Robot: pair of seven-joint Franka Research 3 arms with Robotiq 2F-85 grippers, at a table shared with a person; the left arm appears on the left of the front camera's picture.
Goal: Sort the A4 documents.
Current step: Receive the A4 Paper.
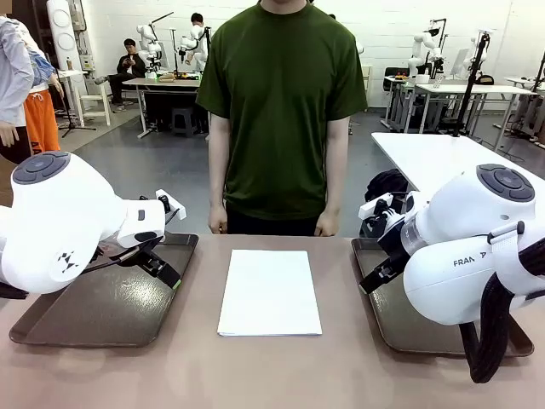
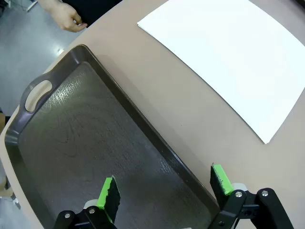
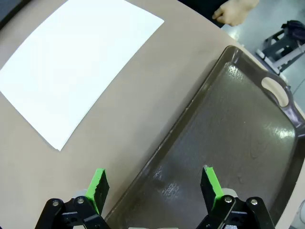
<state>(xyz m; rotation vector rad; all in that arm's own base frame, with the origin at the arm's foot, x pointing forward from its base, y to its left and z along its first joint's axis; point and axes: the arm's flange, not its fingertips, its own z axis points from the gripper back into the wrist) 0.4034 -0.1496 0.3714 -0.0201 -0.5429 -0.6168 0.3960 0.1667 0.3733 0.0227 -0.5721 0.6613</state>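
Your left gripper hovered, jaws apart, over the left tray. The A4 documents lay stacked flat on the table between both trays. Your right gripper, equally spread, hovered over the right tray. Flush, thin sheets could have slipped or lifted several together.

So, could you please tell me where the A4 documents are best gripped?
Probably at a long side edge of the A4 documents, coming from the left tray or right tray: they lie flat and thin on the table, so only an edge offers purchase.
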